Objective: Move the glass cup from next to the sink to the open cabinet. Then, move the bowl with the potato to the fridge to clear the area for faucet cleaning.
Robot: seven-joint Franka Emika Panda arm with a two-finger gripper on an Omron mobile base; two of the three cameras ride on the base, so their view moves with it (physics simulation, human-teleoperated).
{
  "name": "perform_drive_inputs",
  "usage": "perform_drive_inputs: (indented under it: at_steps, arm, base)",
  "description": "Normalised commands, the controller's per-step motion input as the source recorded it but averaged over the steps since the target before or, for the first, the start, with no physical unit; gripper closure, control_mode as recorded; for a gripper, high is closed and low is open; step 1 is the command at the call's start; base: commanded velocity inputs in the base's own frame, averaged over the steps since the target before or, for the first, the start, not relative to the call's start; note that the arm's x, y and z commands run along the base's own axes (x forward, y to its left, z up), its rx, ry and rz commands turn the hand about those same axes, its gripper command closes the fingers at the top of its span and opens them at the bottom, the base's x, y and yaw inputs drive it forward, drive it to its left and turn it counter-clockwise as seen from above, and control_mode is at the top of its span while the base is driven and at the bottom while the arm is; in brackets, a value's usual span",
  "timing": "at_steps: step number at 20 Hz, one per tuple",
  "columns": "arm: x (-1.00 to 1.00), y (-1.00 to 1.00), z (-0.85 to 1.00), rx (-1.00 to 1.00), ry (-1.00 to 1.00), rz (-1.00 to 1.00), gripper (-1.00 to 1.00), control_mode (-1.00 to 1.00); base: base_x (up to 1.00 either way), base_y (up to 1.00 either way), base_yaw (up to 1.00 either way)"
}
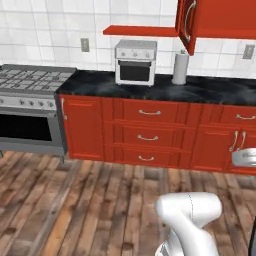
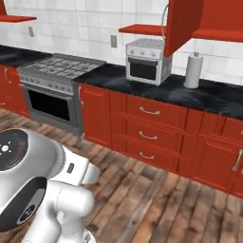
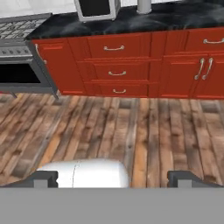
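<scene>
Glass cup, sink, bowl and fridge: none can be placed from this spot; the base faces a different run of the kitchen. Judged from the task wording alone, a glass cup should be light, rigid, slick-walled and breakable. A hold across the straight side wall at mid-height, squeezed gently, seems best.

Open cabinet (image 1: 142, 31): the red wall cabinet with its door swung open, right of a red shelf board above a white toaster oven (image 1: 135, 62) that sits on the dark worktop (image 1: 95, 84). A paper towel roll (image 1: 180, 67) stands just beside the oven, under the swung-open red cabinet door (image 1: 187, 22). Red drawers (image 1: 148, 131) are below, and a steel range (image 1: 30, 107) is next along.

Gripper (image 3: 113, 177): fingertips spread about as wide as they go, nothing between them, aimed at the plank floor (image 3: 131, 131) well short of the drawers.

Views: the right base view takes in a second red shelf (image 2: 16, 18) beyond the range; the left base view cuts that off. The hand view gives the drawers and floor.
</scene>
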Motion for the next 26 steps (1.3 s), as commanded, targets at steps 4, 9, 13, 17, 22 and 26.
perform_drive_inputs:
  at_steps: [4, 9, 13, 17, 22, 26]
  arm:
    - [0.0, 0.0, 0.0, 0.0, 0.0, 0.0, -1.0, 1.0]
    - [0.0, 0.0, 0.0, 0.0, 0.0, 0.0, -1.0, 1.0]
    - [0.0, 0.0, 0.0, 0.0, 0.0, 0.0, -1.0, 1.0]
    - [0.0, 0.0, 0.0, 0.0, 0.0, 0.0, -1.0, 1.0]
    - [0.0, 0.0, 0.0, 0.0, 0.0, 0.0, -1.0, 1.0]
    - [0.0, 0.0, 0.0, 0.0, 0.0, 0.0, -1.0, 1.0]
  base:
    - [0.99, 0.02, 0.57]
    - [0.65, 0.0, 0.79]
    - [0.78, 0.0, 0.75]
    - [0.68, 0.05, 0.69]
    - [0.7, 0.19, 0.63]
    - [0.85, 0.26, 0.57]
